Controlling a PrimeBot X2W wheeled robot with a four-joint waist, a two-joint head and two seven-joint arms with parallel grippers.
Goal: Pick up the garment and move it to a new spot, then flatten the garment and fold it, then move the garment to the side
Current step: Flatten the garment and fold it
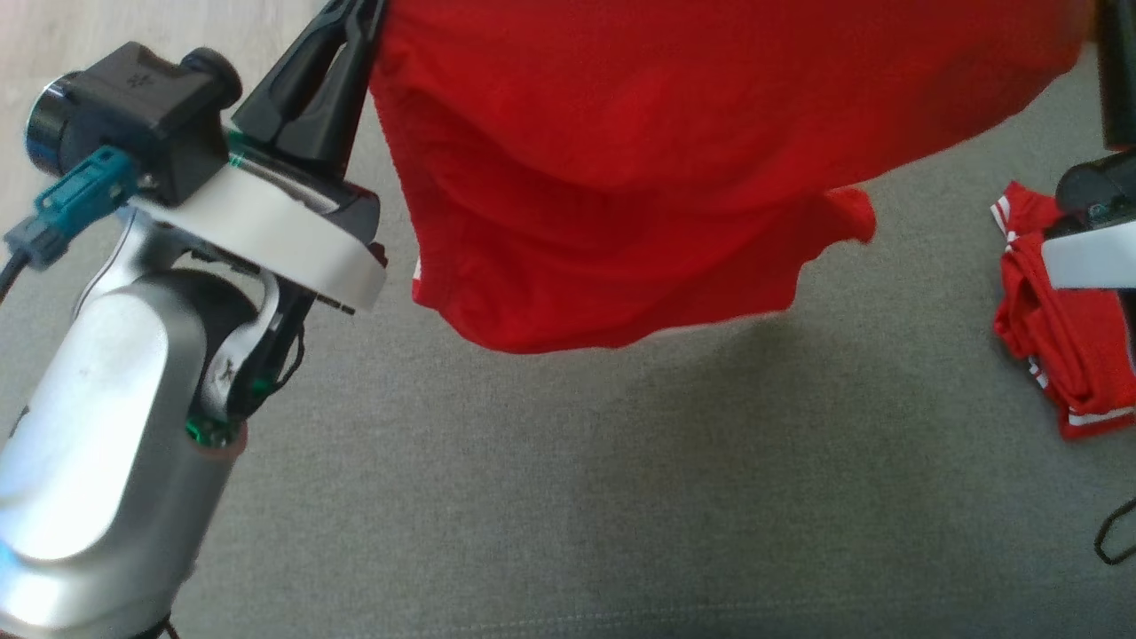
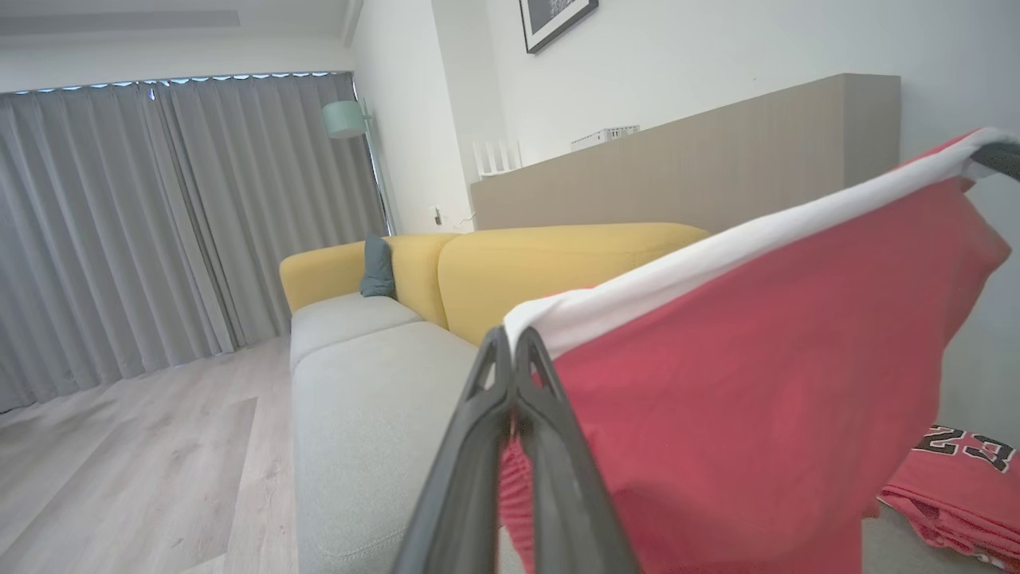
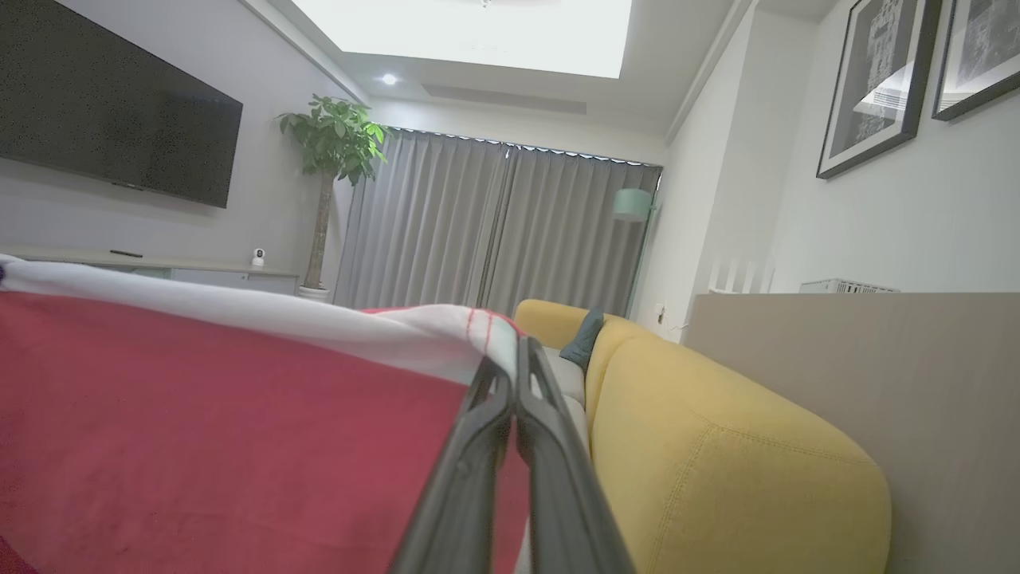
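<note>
The garment [image 1: 621, 177] is a red piece with a white band along one edge, and it hangs stretched in the air above the grey sofa seat [image 1: 621, 497]. My left gripper [image 1: 359, 22] is shut on its left end at the top of the head view. In the left wrist view the left gripper [image 2: 514, 339] pinches the white band of the garment [image 2: 757, 383]. My right gripper [image 3: 514, 351] is shut on the other end of the garment [image 3: 199, 430]. The right gripper [image 1: 1116, 62] shows dark at the top right edge of the head view.
A second red garment [image 1: 1065, 355] with white stripes lies bunched on the seat at the right, with black numbers on it [image 2: 960, 450]. The yellow sofa backrest [image 3: 717, 462] rises behind the seat. Wooden floor [image 2: 119, 462] lies past the seat's left edge.
</note>
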